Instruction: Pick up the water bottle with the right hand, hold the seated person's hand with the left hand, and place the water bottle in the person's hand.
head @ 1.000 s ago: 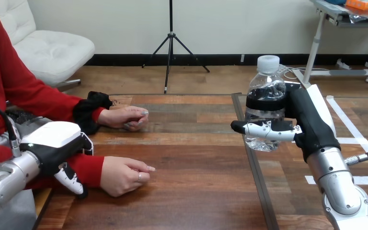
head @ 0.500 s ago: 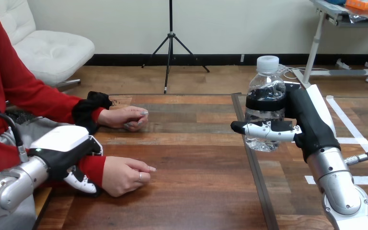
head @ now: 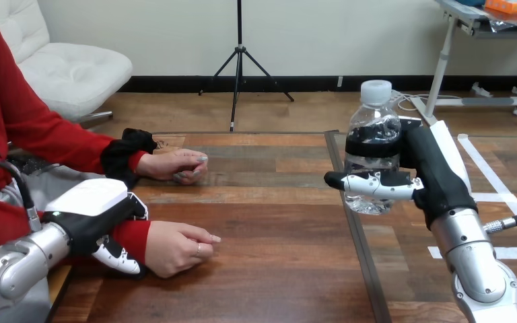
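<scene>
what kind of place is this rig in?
Likely a human-robot handover test bench: a wooden table, the right hand gripping a water bottle above it, and the left hand at the wrist of the person's nearer hand, which rests on the table.

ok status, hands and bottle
Right hand shut on water bottle, held above table. Left hand curled round person's wrist. Person's hand loosely closed on table. Nothing between.

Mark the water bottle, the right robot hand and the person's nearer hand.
Clear plastic water bottle with white cap (head: 373,120): head view, on its clear shoulder below the cap.
Black-and-white right robot hand (head: 437,171): head view, on its black back.
Person's nearer hand (head: 175,247): head view, on its back.
</scene>
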You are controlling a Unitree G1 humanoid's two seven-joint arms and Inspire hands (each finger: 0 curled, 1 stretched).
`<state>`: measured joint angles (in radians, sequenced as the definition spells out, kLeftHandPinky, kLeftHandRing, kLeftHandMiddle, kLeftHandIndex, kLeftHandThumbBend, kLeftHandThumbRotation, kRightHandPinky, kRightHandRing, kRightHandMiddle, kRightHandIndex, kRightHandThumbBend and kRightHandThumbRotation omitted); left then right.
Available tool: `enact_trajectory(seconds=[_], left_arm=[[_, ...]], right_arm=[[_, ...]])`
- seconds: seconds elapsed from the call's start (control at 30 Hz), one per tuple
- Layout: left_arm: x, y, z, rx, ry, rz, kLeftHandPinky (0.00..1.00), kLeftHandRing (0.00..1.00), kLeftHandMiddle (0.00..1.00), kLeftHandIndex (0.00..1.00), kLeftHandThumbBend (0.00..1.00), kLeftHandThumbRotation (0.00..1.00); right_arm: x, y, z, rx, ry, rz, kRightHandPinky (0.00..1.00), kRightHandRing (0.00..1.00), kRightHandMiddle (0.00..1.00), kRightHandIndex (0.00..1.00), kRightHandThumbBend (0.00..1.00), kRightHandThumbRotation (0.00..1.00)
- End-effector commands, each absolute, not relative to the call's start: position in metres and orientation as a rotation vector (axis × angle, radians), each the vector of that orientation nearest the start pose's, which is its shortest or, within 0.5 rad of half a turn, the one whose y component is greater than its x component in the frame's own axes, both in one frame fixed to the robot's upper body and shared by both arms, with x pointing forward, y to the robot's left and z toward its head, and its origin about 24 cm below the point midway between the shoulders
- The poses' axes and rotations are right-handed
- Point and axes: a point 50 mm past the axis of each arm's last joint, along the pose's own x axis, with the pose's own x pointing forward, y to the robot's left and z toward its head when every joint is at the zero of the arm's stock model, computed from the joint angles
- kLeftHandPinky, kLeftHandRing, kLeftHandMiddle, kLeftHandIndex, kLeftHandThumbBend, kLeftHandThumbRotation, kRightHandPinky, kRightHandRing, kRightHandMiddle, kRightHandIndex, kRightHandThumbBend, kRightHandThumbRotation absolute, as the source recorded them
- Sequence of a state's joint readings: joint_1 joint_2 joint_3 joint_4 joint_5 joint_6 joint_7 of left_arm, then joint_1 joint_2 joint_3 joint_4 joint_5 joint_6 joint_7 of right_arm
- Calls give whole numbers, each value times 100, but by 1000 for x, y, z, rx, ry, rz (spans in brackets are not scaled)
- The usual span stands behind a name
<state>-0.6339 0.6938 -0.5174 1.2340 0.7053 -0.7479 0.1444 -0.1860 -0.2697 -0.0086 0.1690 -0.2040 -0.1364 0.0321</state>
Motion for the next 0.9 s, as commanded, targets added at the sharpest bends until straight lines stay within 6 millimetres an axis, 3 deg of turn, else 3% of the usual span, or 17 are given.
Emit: enact_trajectory(seconds=[0.0,0.87], left_arm=[[306,252,21,1336,-28,-612,24,32,41,41,72,24],[304,249,29,1286,-89,-622,22,30,38,38,68,26]], right_arm=[[304,-184,100,-459,-270,39,21,28,41,46,89,0],[306,-172,93,-445,-281,92,21,28,41,47,89,0]])
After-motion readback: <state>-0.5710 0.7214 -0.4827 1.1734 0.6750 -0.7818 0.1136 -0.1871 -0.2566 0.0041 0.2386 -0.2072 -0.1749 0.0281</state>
